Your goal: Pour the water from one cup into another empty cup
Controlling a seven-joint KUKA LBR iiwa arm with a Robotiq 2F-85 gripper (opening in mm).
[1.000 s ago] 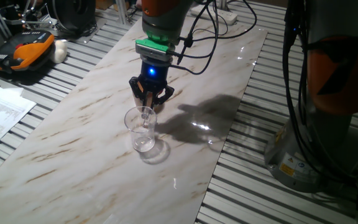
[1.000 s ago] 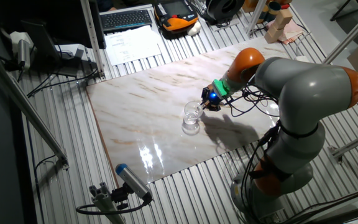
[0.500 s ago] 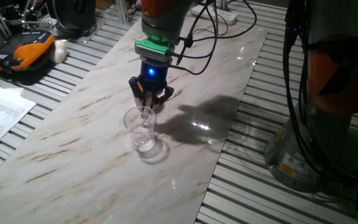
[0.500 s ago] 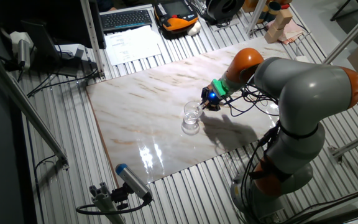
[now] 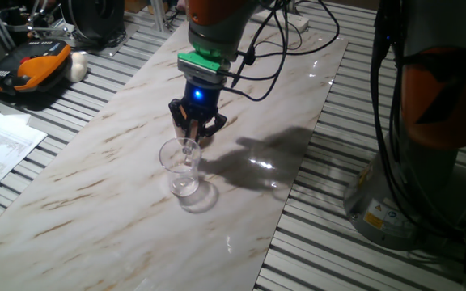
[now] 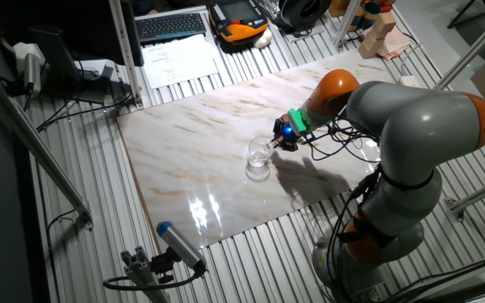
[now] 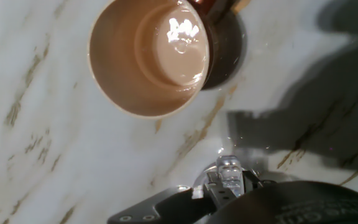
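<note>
gripper [image 5: 193, 131] down low over the marble table [image 5: 95, 186], jaws drawn together on the loop handle [image 7: 229, 169] of the glass mug [image 5: 181, 168]; seen in the hand view as a clear glass lump pinched between the dark finger bases at the bottom edge; judged a firm clamp, not a mere touch; held by the handle, most likely, so that a roll of the wrist can tip the rim without any fingers in the stream.

glass mug upright near the middle of the table, just in front of the fingers, cannot tell from either fixed view whether the base is quite lifted off the surface; a little water [image 5: 185, 187] pooled at the bottom, so nothing poured as yet by the look of it; kept level for that reason.

brown mug [image 7: 149, 57] plain only in the hand view, mouth up, pale inside, handle towards the top edge, standing on the marble apart from the glass; a bright glint on its floor, lamp or wetness not to be told; not made out in the fixed views.

from the other fixed view, gripper [image 6: 281, 143] reaching in sideways to the glass mug [image 6: 258, 160], wrist bent low.

next, as a judgement: carry over the brown rim, then tilt slowly; risk of the smooth handle twisting in the grip.
</note>
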